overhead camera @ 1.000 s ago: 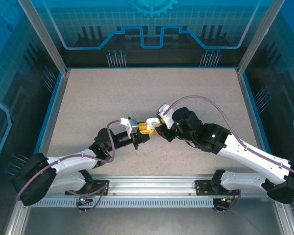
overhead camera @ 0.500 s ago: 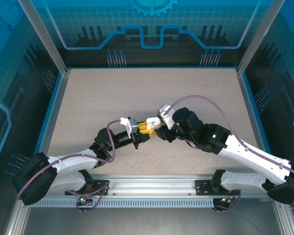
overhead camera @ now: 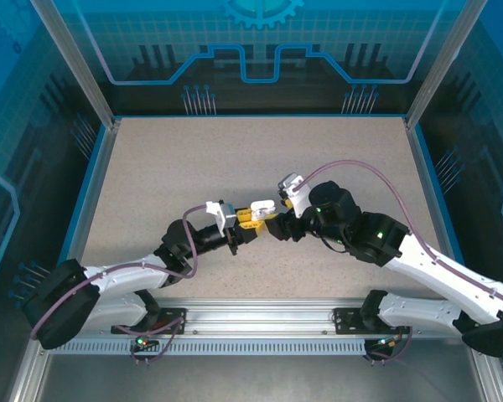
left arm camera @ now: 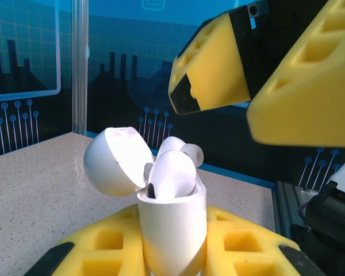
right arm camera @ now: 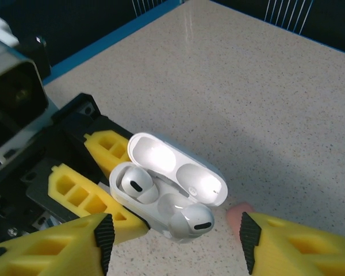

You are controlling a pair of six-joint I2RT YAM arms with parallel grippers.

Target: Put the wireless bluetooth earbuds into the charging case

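A white charging case [left arm camera: 171, 227] stands upright between the yellow fingers [left arm camera: 92, 244] of my left gripper [left arm camera: 172, 253], which is shut on it well above the table. The case's lid [right arm camera: 178, 167] is flipped open. Two white earbuds are in it: one [right arm camera: 137, 185] sits deep in its well, the other [right arm camera: 194, 221] stands a little proud at the near end. My right gripper [right arm camera: 177, 240] hovers just over the case, open, with nothing between its fingers. From above, the case [overhead camera: 261, 206] shows between the left gripper [overhead camera: 248, 220] and the right gripper [overhead camera: 277, 226].
A small salmon-pink thing [right arm camera: 237, 215] lies on the speckled table [right arm camera: 264, 92], half hidden by my right gripper's right finger [right arm camera: 299, 247]. Blue walls and metal posts ring the table [overhead camera: 159, 167].
My right gripper has opened and drawn back slightly to the right, away from the case, leaving the second earbud in it. The left gripper has kept still with the case.
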